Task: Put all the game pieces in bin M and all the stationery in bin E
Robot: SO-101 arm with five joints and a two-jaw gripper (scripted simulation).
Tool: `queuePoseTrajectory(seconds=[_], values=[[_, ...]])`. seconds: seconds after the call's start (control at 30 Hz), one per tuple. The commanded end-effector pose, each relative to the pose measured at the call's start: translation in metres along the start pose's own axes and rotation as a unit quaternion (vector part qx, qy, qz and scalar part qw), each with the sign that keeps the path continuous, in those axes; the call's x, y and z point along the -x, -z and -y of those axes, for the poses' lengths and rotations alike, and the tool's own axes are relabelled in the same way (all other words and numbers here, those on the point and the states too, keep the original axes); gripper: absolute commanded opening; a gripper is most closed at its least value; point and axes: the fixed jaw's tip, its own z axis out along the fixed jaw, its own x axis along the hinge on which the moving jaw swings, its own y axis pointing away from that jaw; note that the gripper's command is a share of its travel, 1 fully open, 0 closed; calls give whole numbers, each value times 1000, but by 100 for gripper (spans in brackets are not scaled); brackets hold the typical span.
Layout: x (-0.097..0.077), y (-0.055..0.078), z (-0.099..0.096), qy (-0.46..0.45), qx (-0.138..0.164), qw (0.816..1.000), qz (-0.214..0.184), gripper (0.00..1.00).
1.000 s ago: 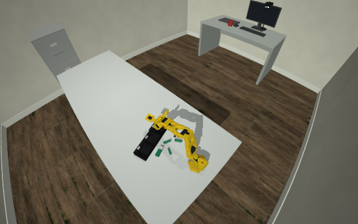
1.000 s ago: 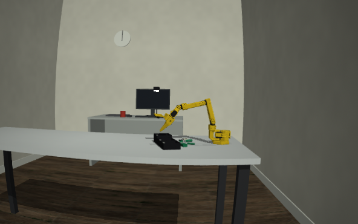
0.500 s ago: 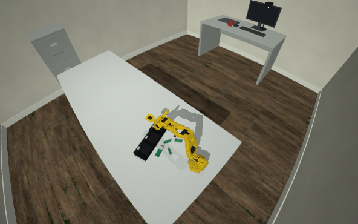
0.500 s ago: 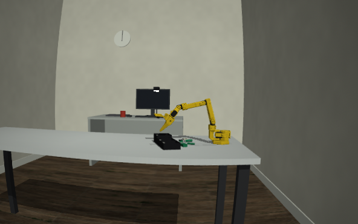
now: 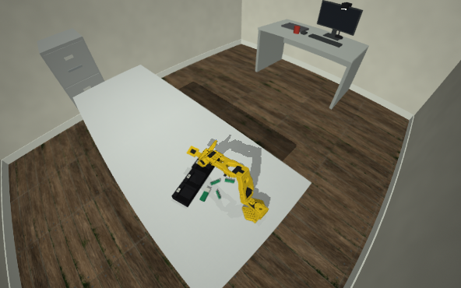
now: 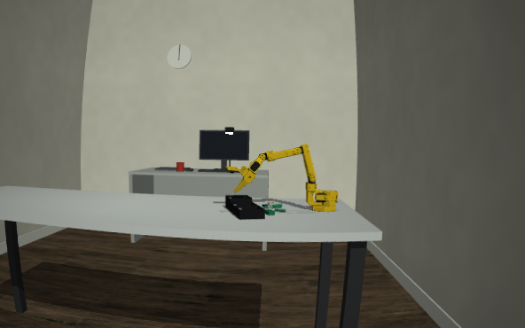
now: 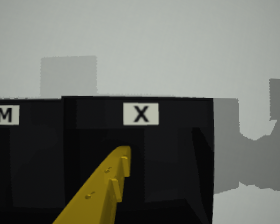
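A row of black bins (image 5: 191, 187) stands on the white table, also seen in the exterior view (image 6: 244, 206). In the wrist view the bin marked X (image 7: 140, 163) is right below me and the bin marked M (image 7: 4, 115) is at the left edge. My gripper (image 5: 205, 149) is open and empty, hovering above the far end of the row (image 6: 238, 181); only one yellow jaw (image 7: 118, 169) shows in the wrist view. Several small green pieces (image 5: 205, 195) (image 5: 229, 180) lie on the table between the bins and the arm's base; their kind is too small to tell.
The arm's yellow base (image 5: 255, 210) stands near the table's right edge. The green pieces (image 6: 274, 208) lie close against the bins' near side. A grey desk with a monitor (image 5: 339, 17) and a filing cabinet (image 5: 70, 64) stand far off on the floor.
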Motion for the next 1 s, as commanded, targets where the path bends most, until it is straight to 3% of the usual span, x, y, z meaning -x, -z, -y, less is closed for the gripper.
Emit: queuePoseTrajectory(seconds=[0.0,0.37,0.63,0.97], values=[[15,7,2,9,-7,999,32,100],[16,7,0,8,-5,999,31,100],[18,6,-15,-2,16,1000,18,100],[21,6,-63,-30,68,997,-28,100]])
